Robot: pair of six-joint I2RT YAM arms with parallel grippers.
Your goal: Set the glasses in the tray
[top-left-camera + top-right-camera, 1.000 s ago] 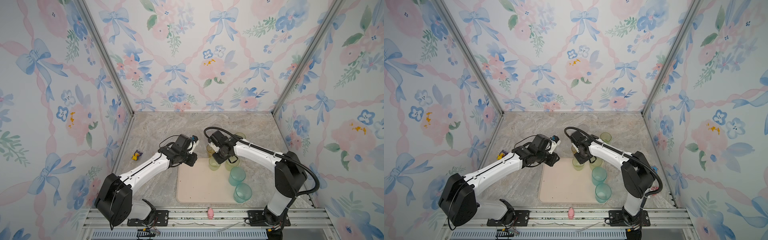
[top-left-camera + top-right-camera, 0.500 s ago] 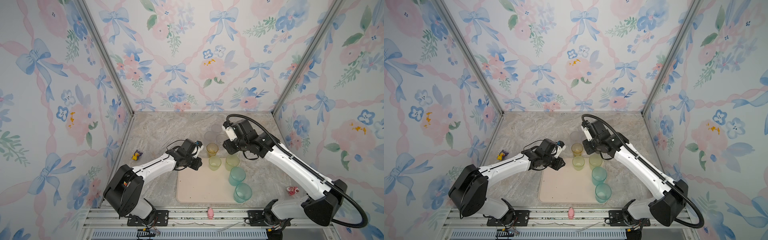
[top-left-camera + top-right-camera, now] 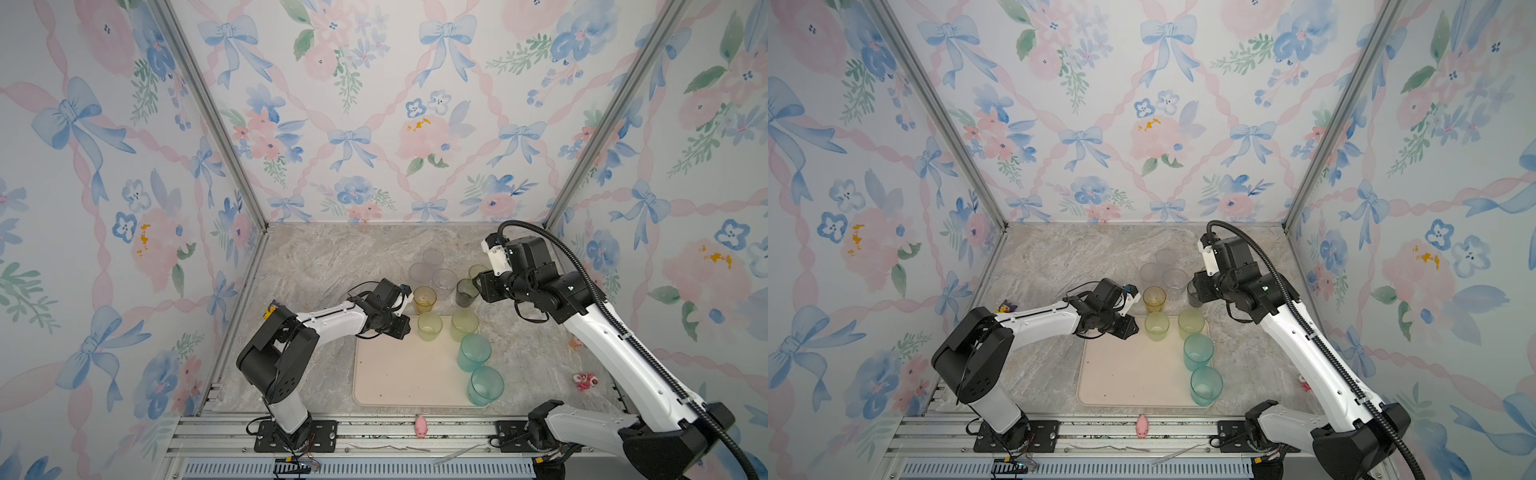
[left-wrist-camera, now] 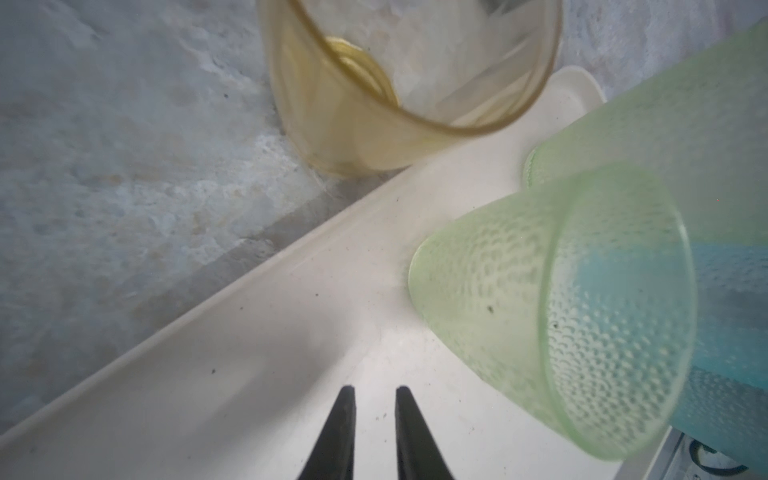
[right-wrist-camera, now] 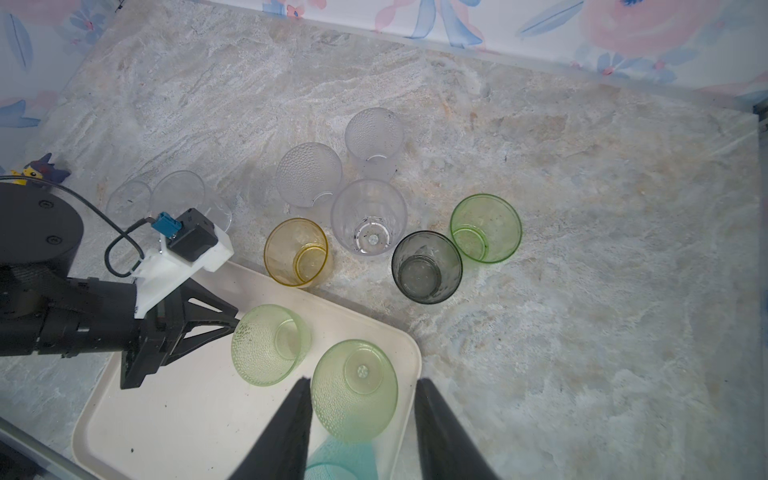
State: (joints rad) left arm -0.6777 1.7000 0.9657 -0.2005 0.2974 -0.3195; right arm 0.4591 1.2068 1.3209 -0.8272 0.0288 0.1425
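The cream tray [image 3: 390, 374] [image 5: 174, 419] lies at the front middle. In it stand two pale green glasses [image 3: 429, 327] [image 3: 464, 324] and two teal glasses [image 3: 473, 352] [image 3: 485, 385]. Just beyond its far edge stand an amber glass [image 3: 424, 300] [image 4: 374, 124], a smoky grey glass [image 5: 427, 268], another pale green glass [image 5: 486, 228] and three clear glasses [image 5: 368, 216]. My left gripper [image 3: 405, 329] [image 4: 375, 390] hovers low over the tray's far left corner, jaws narrowly open and empty. My right gripper [image 3: 478, 284] [image 5: 362, 380] hangs open, high above the right pale green glass.
Two more clear glasses [image 5: 178, 193] sit by the left arm. A purple and yellow figurine [image 3: 272, 309] stands at the left wall. Small pink toys [image 3: 586, 380] lie right of the tray, and a pink pig [image 3: 421, 426] on the front rail.
My right gripper has opened, risen from the pale green glass in the tray and pulled back to the right. My left gripper has come down over the tray's far left corner.
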